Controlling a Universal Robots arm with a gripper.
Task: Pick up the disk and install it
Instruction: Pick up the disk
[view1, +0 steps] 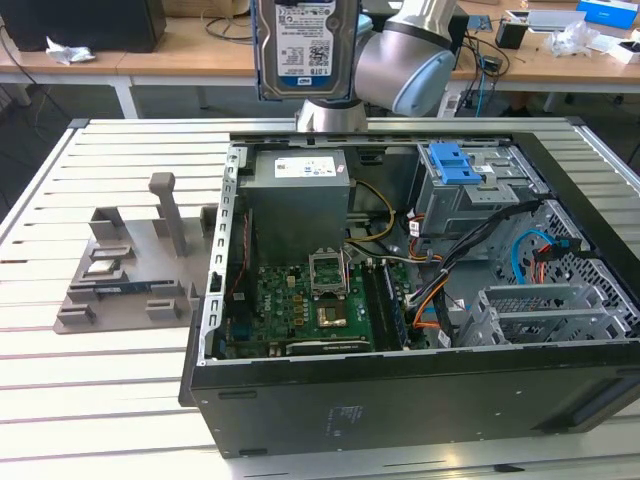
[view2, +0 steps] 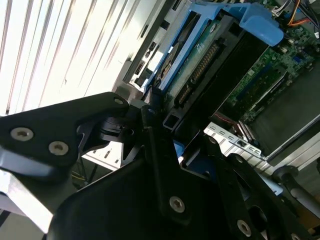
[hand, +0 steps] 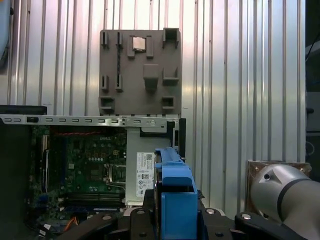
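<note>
The black fingers (view2: 152, 132) were pressed onto one end of the disk (view2: 200, 60), pinching it between them, with the blue side rails running away from the grip in the second wrist view. In the first wrist view one blue rail of the disk (hand: 175, 197) stood edge-on just ahead of the black finger hardware, and the arm's rounded silver joint (hand: 282, 197) sat beside it.

In the exterior view the disk (view1: 305, 45) hung upright in the air, its white-and-blue label turned to the camera, well above the far wall of the open computer case (view1: 400, 400) and touching nothing below. The arm (view1: 405, 60) was just behind it, toward the exterior view's right.

Directly under the disk lay the grey power-supply box (view1: 300, 205) with its white sticker. The green motherboard (view1: 300, 305) lay nearer, and a blue-handled drive bay (view1: 455, 160) sat in the far right part of the case.

The case lay on the slatted white bench (view1: 100, 400). A grey parts fixture (view1: 130, 270) lay on the bench just beside the case, at the exterior view's left.
</note>
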